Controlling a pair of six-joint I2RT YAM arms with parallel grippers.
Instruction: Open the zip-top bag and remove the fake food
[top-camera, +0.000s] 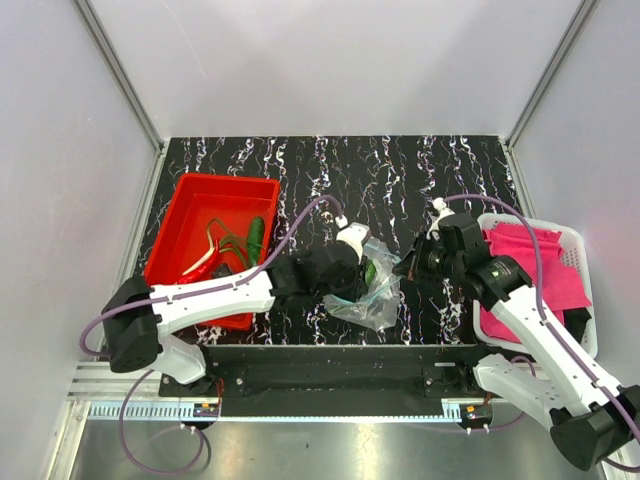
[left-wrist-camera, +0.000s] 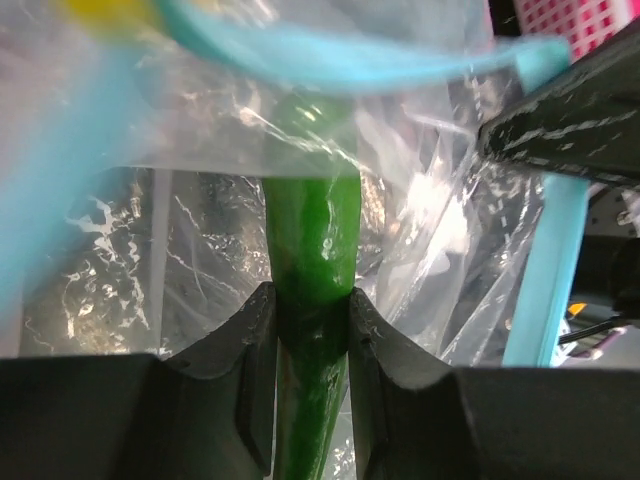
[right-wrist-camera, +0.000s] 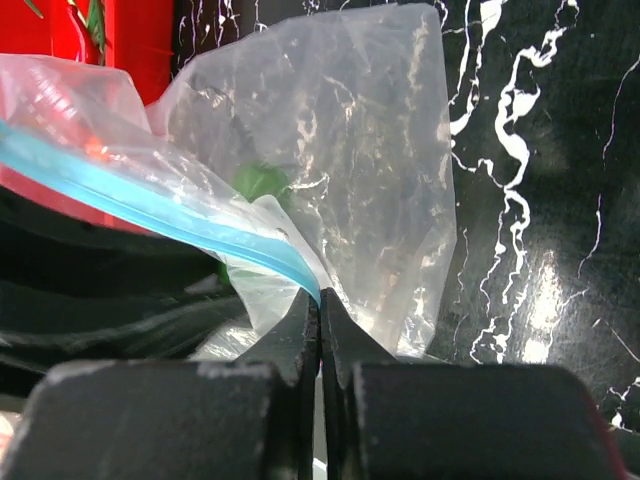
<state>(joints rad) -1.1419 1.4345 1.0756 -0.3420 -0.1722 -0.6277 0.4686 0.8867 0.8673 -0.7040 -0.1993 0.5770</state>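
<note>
The clear zip-top bag is held up above the black marbled table between my arms. My left gripper reaches into the bag's mouth and is shut on a glossy green fake food piece; in the top view this gripper is at the bag's upper left. My right gripper is shut on the bag's edge by the blue zip strip and holds it from the right. The green piece shows faintly through the plastic. A dark green cucumber and a white-stemmed green onion lie in the red tray.
The red tray stands at the left of the table. A white basket holding a pink cloth stands at the right, beside my right arm. Grey walls close in the table on three sides.
</note>
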